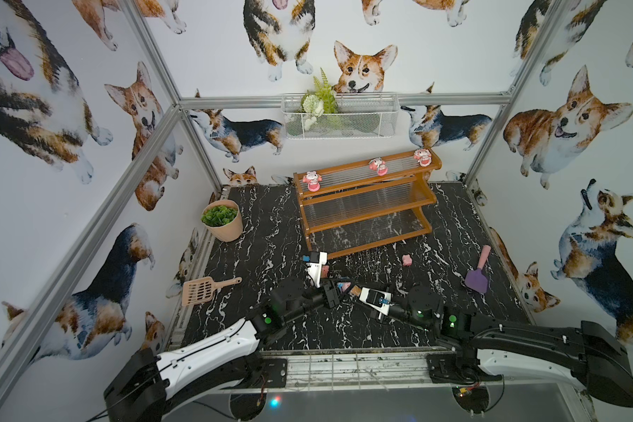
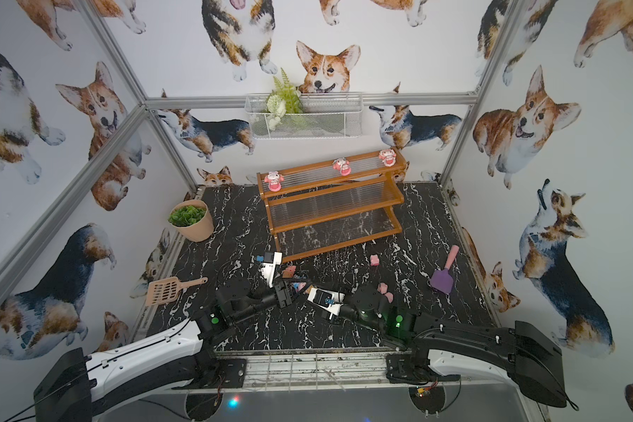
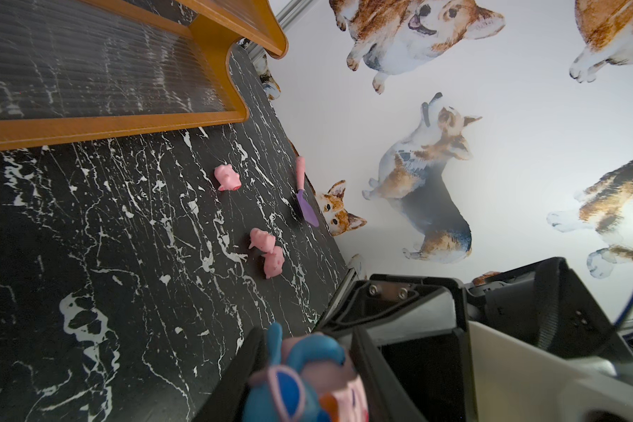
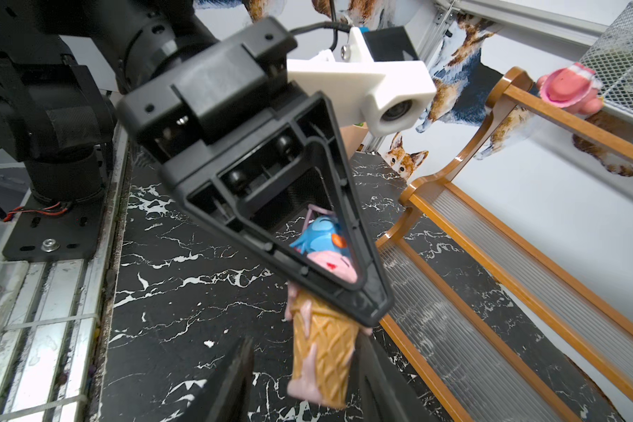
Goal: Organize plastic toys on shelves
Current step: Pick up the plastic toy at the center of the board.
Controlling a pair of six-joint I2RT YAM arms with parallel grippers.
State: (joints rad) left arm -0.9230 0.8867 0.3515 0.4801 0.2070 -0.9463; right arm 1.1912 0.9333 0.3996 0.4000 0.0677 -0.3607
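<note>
While the ice-cream cone (image 4: 322,358) is clamped by its blue-and-pink top in the left gripper (image 3: 300,369) over the bench (image 1: 256,234), the right gripper (image 4: 305,339) is spread about the tan cone — one finger touching it, the other apart, so nothing is clenched. Three doll figurines (image 1: 378,166) are stood on the top tier of the shelves (image 1: 366,208) — three pink pigs (image 3: 262,239) are found on the bench near the purple scoop (image 3: 306,208).

Both top views look steeply down—wrist views, close-in, share the shelves (image 3: 110,128).
</note>
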